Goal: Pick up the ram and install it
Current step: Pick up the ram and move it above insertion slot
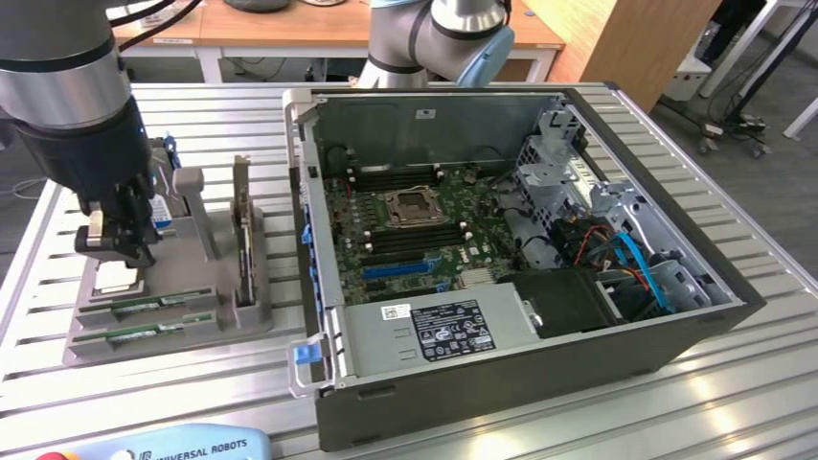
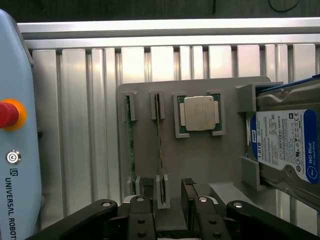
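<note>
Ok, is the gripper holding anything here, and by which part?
Nothing is held. The gripper hangs open over the grey holder, and both ram sticks sit in their slots.

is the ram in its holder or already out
In the holder: both ram sticks stand on edge in slots of the grey holder.

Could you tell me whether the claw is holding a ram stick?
No, the claw stands open and empty; one ram stick and the other ram stick sit slotted in the grey holder.
</note>
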Available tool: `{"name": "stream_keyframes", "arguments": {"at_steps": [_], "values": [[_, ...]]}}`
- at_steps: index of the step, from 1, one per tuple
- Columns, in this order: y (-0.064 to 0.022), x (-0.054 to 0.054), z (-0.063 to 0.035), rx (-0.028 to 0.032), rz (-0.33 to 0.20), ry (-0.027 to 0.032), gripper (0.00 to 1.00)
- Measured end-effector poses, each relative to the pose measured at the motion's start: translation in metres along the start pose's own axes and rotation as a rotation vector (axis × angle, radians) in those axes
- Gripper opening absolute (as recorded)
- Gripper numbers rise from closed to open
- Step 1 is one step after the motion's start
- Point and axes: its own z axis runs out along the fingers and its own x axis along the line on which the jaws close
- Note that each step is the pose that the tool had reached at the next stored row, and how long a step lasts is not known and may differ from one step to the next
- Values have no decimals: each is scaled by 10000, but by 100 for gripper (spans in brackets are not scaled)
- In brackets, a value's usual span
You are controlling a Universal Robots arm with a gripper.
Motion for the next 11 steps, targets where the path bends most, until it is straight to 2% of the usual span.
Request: {"name": "stream_keyframes", "arguments": {"at_steps": [4, 11], "values": [[-2, 1, 39, 0, 0, 0, 36], [-3, 14, 46, 2, 0, -1, 36]]}}
